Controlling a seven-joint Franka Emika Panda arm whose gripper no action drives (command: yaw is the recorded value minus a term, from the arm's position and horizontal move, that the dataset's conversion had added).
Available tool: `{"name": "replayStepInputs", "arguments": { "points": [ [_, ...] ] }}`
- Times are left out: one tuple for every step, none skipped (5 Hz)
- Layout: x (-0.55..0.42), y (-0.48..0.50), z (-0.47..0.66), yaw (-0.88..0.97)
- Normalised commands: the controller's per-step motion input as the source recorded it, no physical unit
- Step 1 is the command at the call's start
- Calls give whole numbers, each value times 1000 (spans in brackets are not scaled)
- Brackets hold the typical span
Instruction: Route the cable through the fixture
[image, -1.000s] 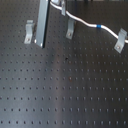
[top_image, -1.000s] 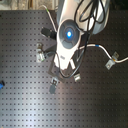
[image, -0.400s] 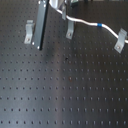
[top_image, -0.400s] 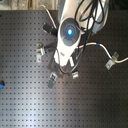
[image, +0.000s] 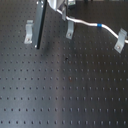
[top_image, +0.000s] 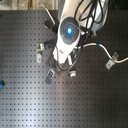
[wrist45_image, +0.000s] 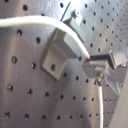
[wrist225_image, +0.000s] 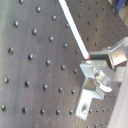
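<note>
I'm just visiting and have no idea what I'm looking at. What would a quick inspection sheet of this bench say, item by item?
Surface: dark perforated board with a regular grid of holes.
Job's things: white cable with a blue band, lying across small grey metal brackets bolted to the board; another bracket stands where the cable ends at the first exterior view's right.
Clutter: a small blue object at the second exterior view's left edge.
Tool: hidden under the arm in the second exterior view; open or shut cannot be told.
Cables: dark leads run along the arm.
Surroundings: nothing seen clearly.
</note>
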Motion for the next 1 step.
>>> {"name": "replayStepInputs", "arguments": {
  "points": [
    [-86, -138, 222, 0]
  ]
}}
